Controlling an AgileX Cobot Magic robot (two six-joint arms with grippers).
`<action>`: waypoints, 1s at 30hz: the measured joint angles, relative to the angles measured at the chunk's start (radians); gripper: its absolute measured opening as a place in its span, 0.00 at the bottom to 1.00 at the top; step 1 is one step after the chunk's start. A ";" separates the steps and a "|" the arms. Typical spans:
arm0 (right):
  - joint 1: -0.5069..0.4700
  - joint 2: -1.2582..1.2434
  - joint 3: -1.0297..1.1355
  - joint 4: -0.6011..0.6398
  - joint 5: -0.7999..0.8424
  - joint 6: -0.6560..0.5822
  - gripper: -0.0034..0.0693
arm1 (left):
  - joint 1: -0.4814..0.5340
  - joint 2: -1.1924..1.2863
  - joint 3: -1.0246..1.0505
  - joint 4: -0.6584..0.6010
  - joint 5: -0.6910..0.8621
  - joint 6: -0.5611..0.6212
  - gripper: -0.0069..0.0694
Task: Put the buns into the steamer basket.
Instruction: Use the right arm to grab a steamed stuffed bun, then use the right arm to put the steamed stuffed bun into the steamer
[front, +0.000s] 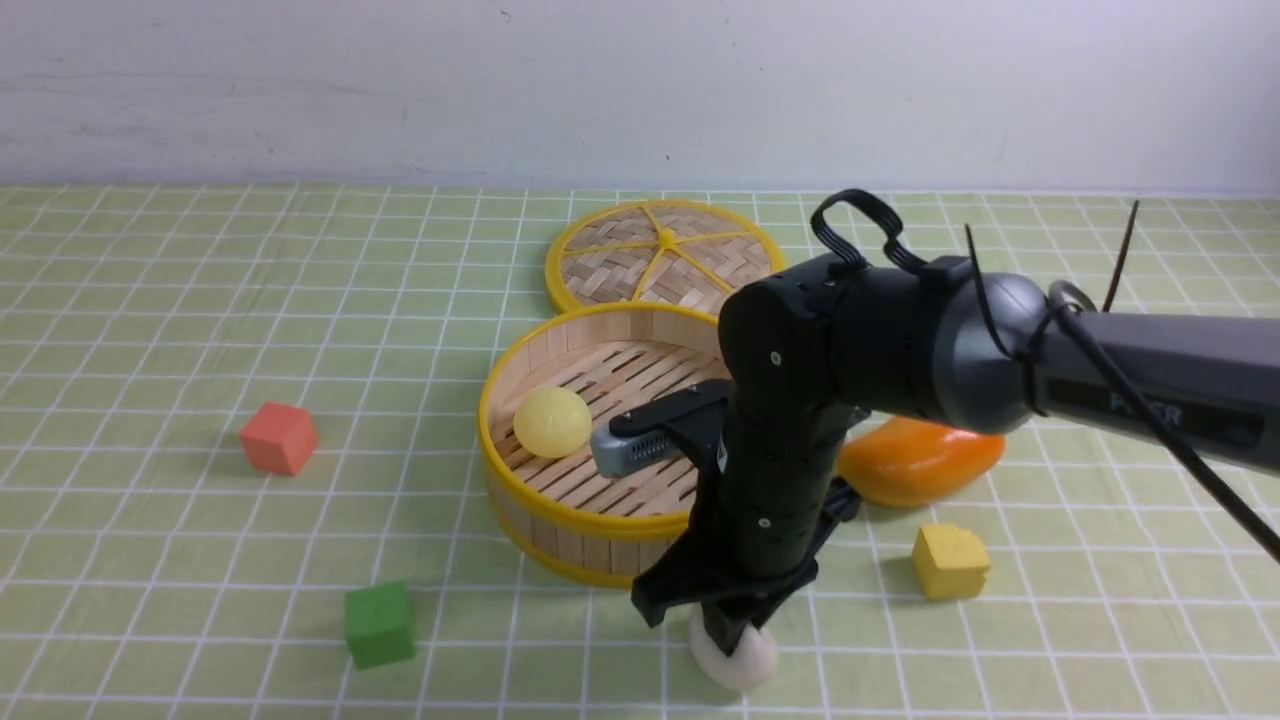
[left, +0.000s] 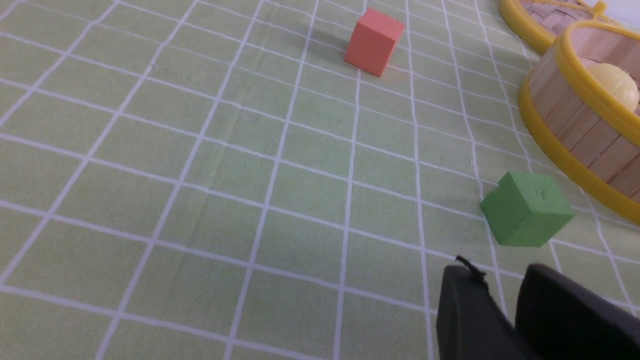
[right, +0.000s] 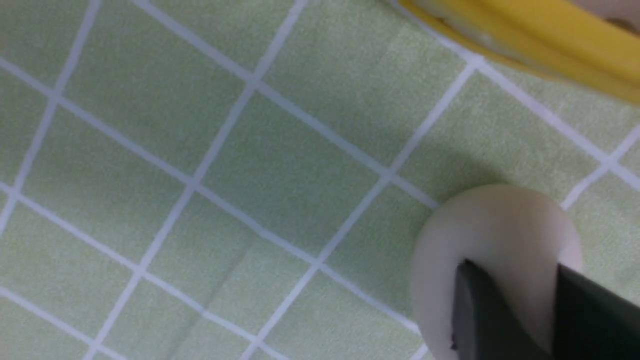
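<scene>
The right gripper (front: 737, 640) has its jaws clamped on an off-white bun (front: 742, 665). Just beyond them is the steamer basket (front: 590, 545) (a pale yellow bun (front: 552, 422) lies inside). The left gripper's (left: 492, 300) jaws stand slightly apart.

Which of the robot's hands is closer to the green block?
Probably the left: the left gripper hovers off to one side, with the green block just beyond its fingertips. The right gripper is at the off-white bun, to the block's right.
</scene>
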 joint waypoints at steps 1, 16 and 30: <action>0.000 0.000 0.000 0.000 0.001 0.000 0.14 | 0.000 0.000 0.000 0.000 0.000 0.000 0.29; 0.000 -0.036 -0.325 -0.019 0.102 0.000 0.08 | 0.000 0.000 0.000 0.000 0.000 0.000 0.30; 0.000 0.171 -0.421 -0.093 -0.081 0.083 0.22 | 0.000 0.000 0.000 0.000 0.000 0.000 0.32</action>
